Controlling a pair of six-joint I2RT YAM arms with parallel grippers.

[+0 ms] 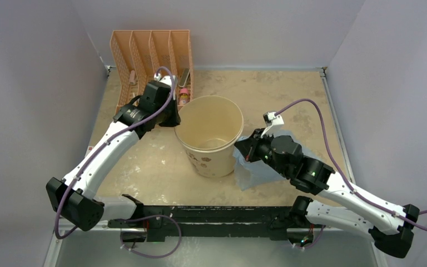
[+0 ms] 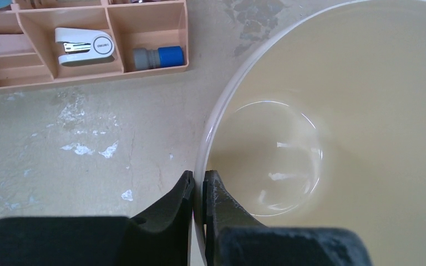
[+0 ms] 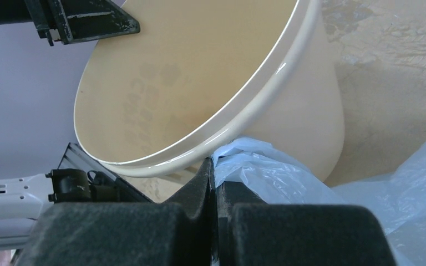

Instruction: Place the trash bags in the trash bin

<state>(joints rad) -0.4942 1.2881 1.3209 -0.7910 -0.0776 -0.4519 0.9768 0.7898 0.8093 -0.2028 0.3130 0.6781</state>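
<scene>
The cream trash bin [image 1: 210, 139] stands mid-table, tilted, with brown lettering on its side. My left gripper [image 1: 173, 118] is shut on the bin's left rim [image 2: 201, 183], one finger inside and one outside. The light-blue trash bag [image 1: 256, 169] lies on the table right of the bin. My right gripper [image 1: 240, 149] is shut on a bunched edge of the bag [image 3: 255, 166], just under the bin's right rim [image 3: 238, 119]. The bin's inside [image 2: 338, 111] looks empty.
An orange mesh file organizer [image 1: 150, 55] stands at the back left; in the left wrist view its compartments hold a white stapler [image 2: 84, 45] and a grey-blue cylinder [image 2: 157, 57]. Grey walls enclose the table on three sides.
</scene>
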